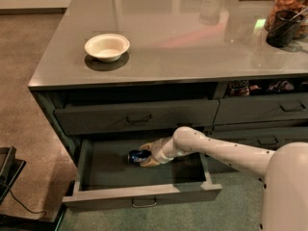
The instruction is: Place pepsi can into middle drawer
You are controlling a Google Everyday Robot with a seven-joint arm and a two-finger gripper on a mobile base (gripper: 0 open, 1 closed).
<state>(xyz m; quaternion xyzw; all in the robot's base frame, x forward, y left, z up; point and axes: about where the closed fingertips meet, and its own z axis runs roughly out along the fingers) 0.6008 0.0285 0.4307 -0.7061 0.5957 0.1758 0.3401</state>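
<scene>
The middle drawer point(96, 197) stands open at the 6 o'clock side of the bench point(192, 47), its silvery bar handle point(144, 203) facing the camera and its dark flat floor exposed. This is what lets the white arm point(216, 150) reach in from about 4 o'clock, passing under the shut upper drawer point(134, 118). The tool point(148, 158) sits low inside the drawer, near the middle of its floor and a little toward the back wall. The pepsi can point(136, 156) lies at the tool's 9 o'clock, touching its tip, with its long axis roughly level instead of upright. That suits an arm entering sideways through a shallow gap, where a standing can would have little room under the drawer above. The tool is still clamped on the can and is only just starting to ease off it. It is not clear whether the can rests on the drawer floor or hangs just above it. By my reading the task is at its last step, since the can is well within the drawer walls and needs only to be let go and left there. A can on its side may roll, so a gentle release seems wise. The white bowl point(107, 46) sits on the bench top at 10 o'clock, well apart from all this.
</scene>
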